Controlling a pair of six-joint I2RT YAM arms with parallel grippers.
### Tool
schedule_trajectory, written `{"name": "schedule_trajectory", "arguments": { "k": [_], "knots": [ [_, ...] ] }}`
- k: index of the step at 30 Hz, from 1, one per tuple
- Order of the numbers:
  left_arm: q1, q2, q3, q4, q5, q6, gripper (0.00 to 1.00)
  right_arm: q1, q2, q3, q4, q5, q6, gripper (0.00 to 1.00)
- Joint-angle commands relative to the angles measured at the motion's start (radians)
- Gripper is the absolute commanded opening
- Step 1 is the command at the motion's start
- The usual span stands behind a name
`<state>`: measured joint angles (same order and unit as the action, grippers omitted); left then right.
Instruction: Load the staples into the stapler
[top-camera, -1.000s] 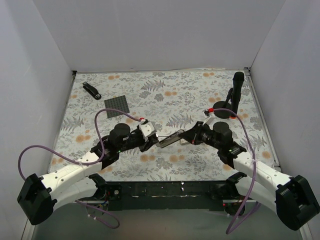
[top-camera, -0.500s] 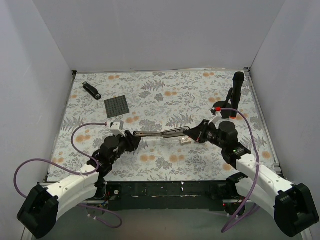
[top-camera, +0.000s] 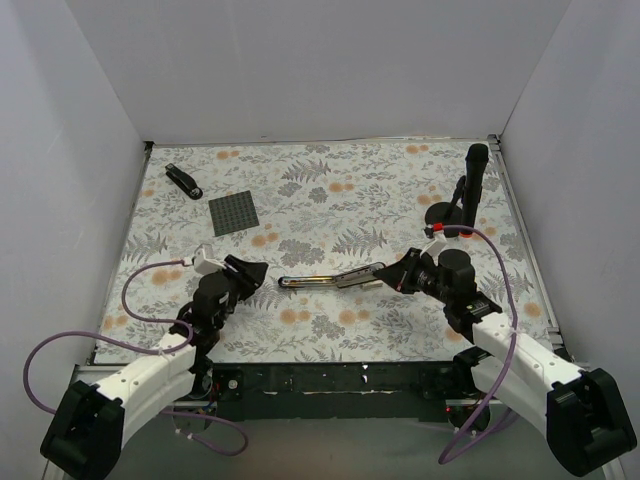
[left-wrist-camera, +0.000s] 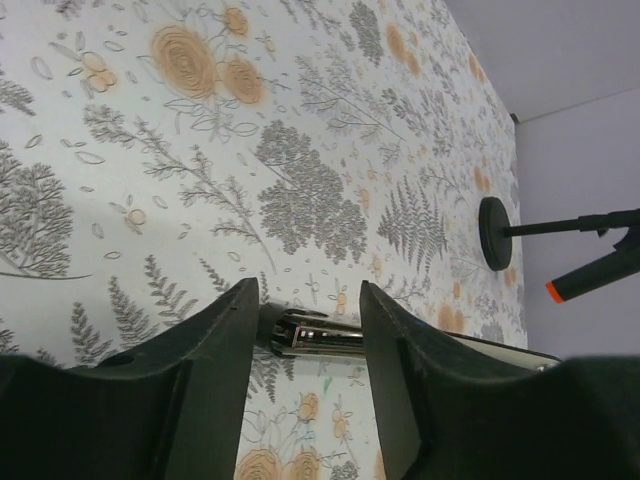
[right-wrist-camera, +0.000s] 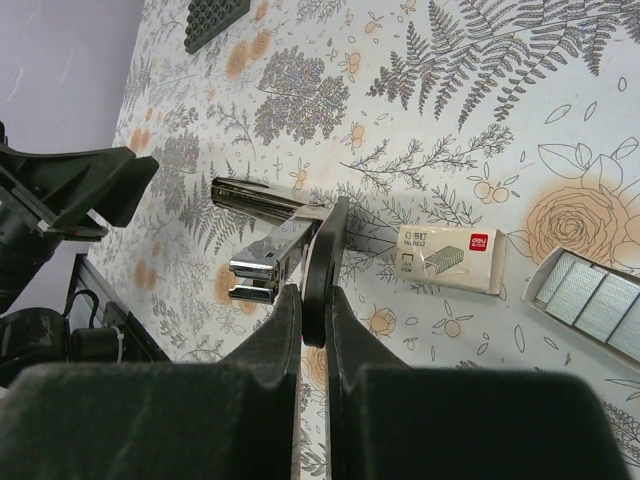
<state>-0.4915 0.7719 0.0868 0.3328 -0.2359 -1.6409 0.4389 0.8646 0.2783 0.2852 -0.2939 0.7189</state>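
Observation:
The stapler (top-camera: 330, 277) is held opened out in the air above the middle of the table, its silver channel (right-wrist-camera: 268, 247) exposed. My right gripper (right-wrist-camera: 312, 300) is shut on the stapler's black arm (right-wrist-camera: 326, 250) and holds that end; it also shows in the top view (top-camera: 392, 272). My left gripper (left-wrist-camera: 308, 295) is open and empty, just short of the stapler's silver tip (left-wrist-camera: 305, 335), not touching it; it also shows in the top view (top-camera: 250, 272). The whitish staples box (right-wrist-camera: 452, 258) and a tray of silver staples (right-wrist-camera: 590, 300) lie on the table to the right of the stapler.
A tall black stand with round base (top-camera: 470, 185) is at the back right, also in the left wrist view (left-wrist-camera: 493, 232). A dark grey square plate (top-camera: 233, 212) and a small black oblong object (top-camera: 183, 180) lie at the back left. White walls enclose the table.
My left gripper has let go of the stapler's silver end and drawn back to the left. The stapler has swung open and is now stretched out in the air, held only by my right gripper.

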Motion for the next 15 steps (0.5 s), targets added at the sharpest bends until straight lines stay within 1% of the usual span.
{"name": "schedule_trajectory", "arguments": {
  "k": [1, 2, 3, 4, 6, 10, 12, 15],
  "knots": [
    [0.007, -0.014, 0.137, -0.058, 0.134, 0.035, 0.49, 0.001, -0.001, 0.022, 0.114, -0.014, 0.036, 0.01],
    [0.007, 0.001, 0.184, -0.070, 0.165, 0.036, 0.53, 0.000, 0.002, 0.021, 0.120, -0.013, 0.043, 0.01],
    [0.005, 0.010, 0.208, -0.083, 0.200, 0.032, 0.54, 0.001, 0.007, 0.018, 0.127, -0.010, 0.056, 0.01],
    [0.002, 0.020, 0.220, -0.083, 0.272, 0.021, 0.54, 0.001, 0.017, 0.007, 0.137, -0.010, 0.080, 0.01],
    [-0.019, 0.053, 0.240, -0.072, 0.319, -0.014, 0.54, 0.001, 0.031, -0.002, 0.173, -0.014, 0.105, 0.01],
    [-0.061, 0.116, 0.231, -0.017, 0.320, -0.017, 0.50, 0.001, 0.057, -0.008, 0.193, -0.013, 0.126, 0.01],
    [-0.062, 0.163, 0.203, 0.012, 0.313, -0.029, 0.46, 0.001, 0.057, -0.011, 0.193, 0.002, 0.132, 0.01],
    [-0.064, 0.216, 0.169, 0.106, 0.310, -0.046, 0.43, 0.001, 0.063, -0.013, 0.190, 0.007, 0.132, 0.01]
  ]
}}
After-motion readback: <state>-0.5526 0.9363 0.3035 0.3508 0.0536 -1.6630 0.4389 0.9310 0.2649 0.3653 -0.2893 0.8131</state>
